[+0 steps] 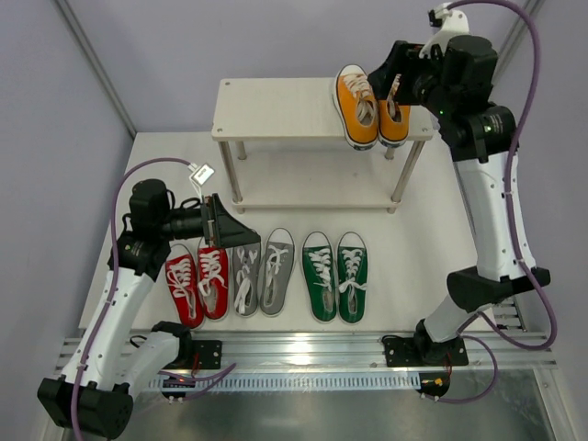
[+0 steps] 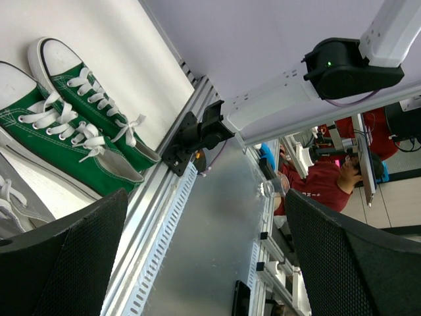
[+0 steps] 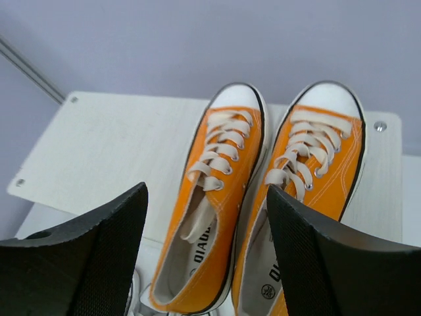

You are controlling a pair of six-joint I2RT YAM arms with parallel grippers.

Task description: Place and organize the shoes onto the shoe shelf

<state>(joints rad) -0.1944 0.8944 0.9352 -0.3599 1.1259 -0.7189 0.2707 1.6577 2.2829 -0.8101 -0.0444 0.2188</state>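
Black mesh-textured fingers (image 3: pixel 99 257) fill the bottom corners of your right wrist view. The right end effector (image 3: pixel 207 197) is spread wide and grips nothing. Its fingers frame the heels of the orange pair (image 3: pixel 217 191), and you cannot tell from this angle whether either pad touches the canvas. Both orange shoes sit side by side, touching, on the top board (image 3: pixel 112 145) of the shoe shelf (image 1: pixel 276 108). Their toes point toward the top of the frame and their heels poke out over the board's near edge. In the top view you find that pair at the right end of the board, upper right of centre, with the right end effector just beside it.

Your left end effector (image 1: pixel 225 230) sits left of centre in the top view, over the toes of the red pair (image 1: pixel 211 280) and near the shelf's front left leg. Its fingers are spread too, with nothing caught between them. In the left wrist view they stand in the lower left and lower right corners, with the aluminium rail (image 2: pixel 164 217) showing in the gap and the green pair (image 2: pixel 66 125) at the upper left.

In the top view, the red pair, grey pair (image 1: pixel 276 271) and green pair lie in a row on the surface (image 1: pixel 432 230), below the shelf in the frame. Red is leftmost and green rightmost, and all toes point up toward the shelf. Red and grey sit close together, while green stands slightly apart from grey.
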